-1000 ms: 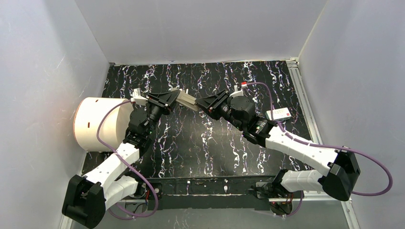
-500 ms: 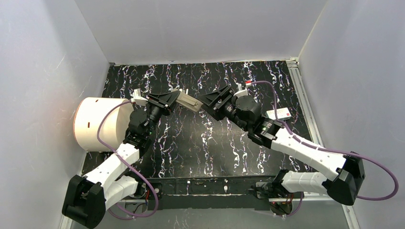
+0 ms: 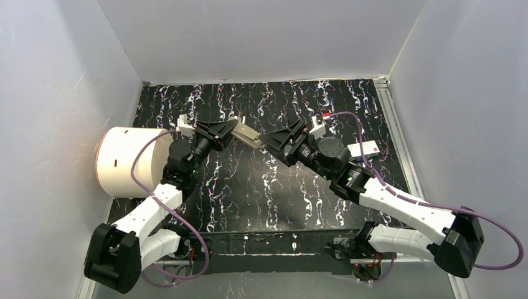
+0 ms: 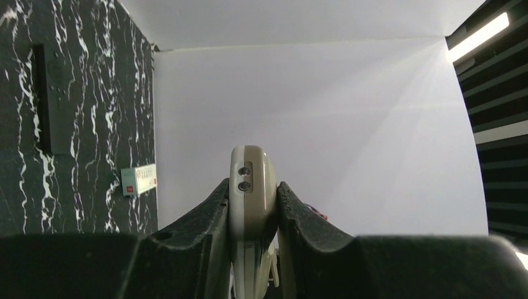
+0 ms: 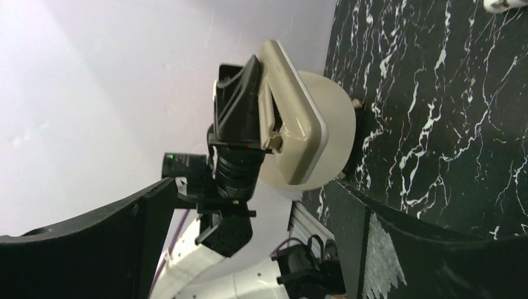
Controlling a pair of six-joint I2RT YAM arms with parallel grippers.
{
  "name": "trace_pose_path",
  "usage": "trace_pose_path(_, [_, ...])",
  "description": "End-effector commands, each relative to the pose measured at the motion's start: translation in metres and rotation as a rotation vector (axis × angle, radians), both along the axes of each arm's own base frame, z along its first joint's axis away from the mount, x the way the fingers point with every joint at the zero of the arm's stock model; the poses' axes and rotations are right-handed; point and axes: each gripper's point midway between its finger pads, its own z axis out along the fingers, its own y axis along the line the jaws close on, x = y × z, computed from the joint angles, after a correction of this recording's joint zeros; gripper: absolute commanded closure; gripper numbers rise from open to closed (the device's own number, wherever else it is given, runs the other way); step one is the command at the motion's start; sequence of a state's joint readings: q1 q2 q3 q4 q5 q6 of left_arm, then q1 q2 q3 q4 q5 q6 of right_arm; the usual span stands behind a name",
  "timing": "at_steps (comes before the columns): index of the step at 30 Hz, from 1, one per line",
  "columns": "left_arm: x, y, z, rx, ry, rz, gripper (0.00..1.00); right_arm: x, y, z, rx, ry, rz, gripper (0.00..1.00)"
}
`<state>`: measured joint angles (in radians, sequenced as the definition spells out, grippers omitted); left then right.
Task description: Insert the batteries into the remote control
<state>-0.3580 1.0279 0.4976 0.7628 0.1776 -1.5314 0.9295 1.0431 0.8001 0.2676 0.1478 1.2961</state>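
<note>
The remote control is smooth beige plastic; the left end effector fingers are matt, grainy black plastic.

The two arms I drive. Left arm and right arm: white link shells, black joint housings. Directly behind each pair of jaws sits a black cylindrical wrist motor. Purple cable, one per arm, ends just behind the jaws. Left gripper and right gripper: matte black, grainy, wedge-shaped fingers. A green light shows behind the left jaws.
</note>
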Motion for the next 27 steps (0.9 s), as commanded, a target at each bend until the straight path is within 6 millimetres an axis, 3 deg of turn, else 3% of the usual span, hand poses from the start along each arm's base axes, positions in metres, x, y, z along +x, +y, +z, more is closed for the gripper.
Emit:
trace_pose_path(1, [-0.015,-0.014,0.029,-0.062,-0.057,-0.134,1.0,-0.014,0.012,0.03,0.084,-0.127,0.112,0.01])
trace_pose_path(14, [-0.036,-0.029,0.034,-0.085,-0.041,-0.28,1.0,-0.006,0.02,0.013,0.158,-0.026,0.12,0.04])
trace_pose_path(27, [-0.039,-0.031,0.032,-0.08,-0.045,-0.306,1.0,-0.005,0.027,-0.011,0.101,0.001,0.149,0.49])
